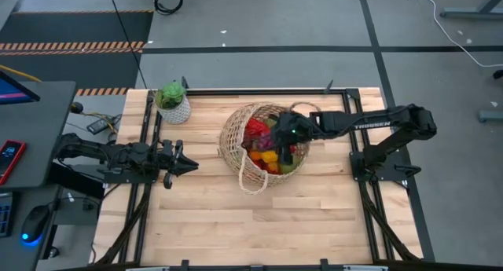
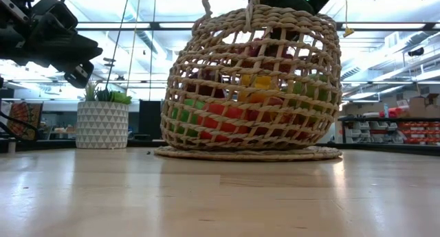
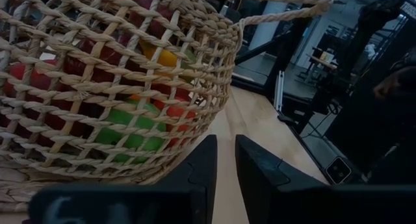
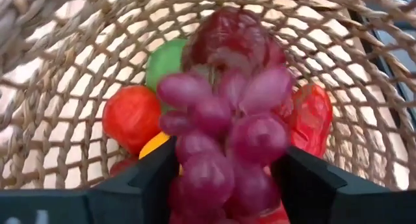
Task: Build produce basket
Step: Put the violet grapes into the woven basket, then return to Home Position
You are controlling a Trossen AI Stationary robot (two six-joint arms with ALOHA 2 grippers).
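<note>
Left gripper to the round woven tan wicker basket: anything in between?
Nothing: the high view shows bare wooden tabletop between the left gripper and the basket.

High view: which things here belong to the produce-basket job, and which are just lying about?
Job:
- basket, mid-table
- produce inside it
- purple grapes between the right gripper fingers, over the basket

Lying about:
- potted plant, far left corner of the table
- left gripper, slightly open, waiting left of the basket

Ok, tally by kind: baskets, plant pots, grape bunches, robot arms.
Basket: 1
Plant pot: 1
Grapes: 1 bunch
Arms: 2, left arm and right arm
Total: 5
</note>
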